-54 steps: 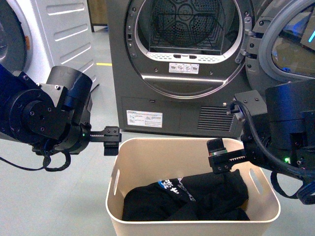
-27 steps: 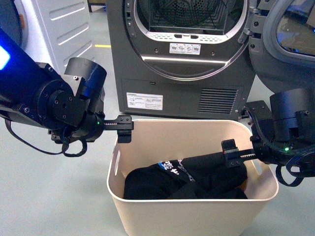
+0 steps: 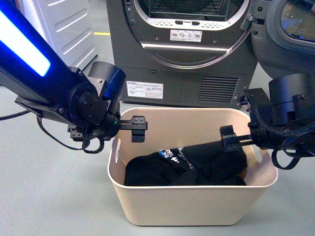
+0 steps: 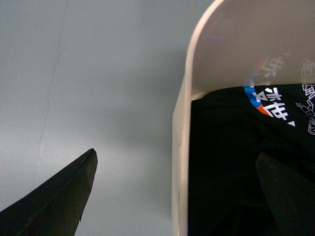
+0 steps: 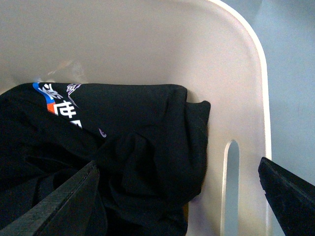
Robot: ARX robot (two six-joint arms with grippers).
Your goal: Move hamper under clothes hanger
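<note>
Left hand (image 3: 138,129) moved inward, astride hamper (image 3: 192,214) rim (fingers (image 4: 59,196) apart)

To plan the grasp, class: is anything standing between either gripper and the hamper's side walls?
Nothing visible does. The left gripper, open, straddles one short wall of the hamper. The right gripper, open, straddles the opposite wall by its slot handle. The black garment lies inside, with something orange-yellow under it.

We see soft, even light with weak shadows on the floor (image 3: 49,206). The blue light strip (image 3: 22,42) is overexposed. The hamper (image 4: 231,44) wall gives a blurred reflection; the black clothes (image 3: 197,164) lose detail.
</note>
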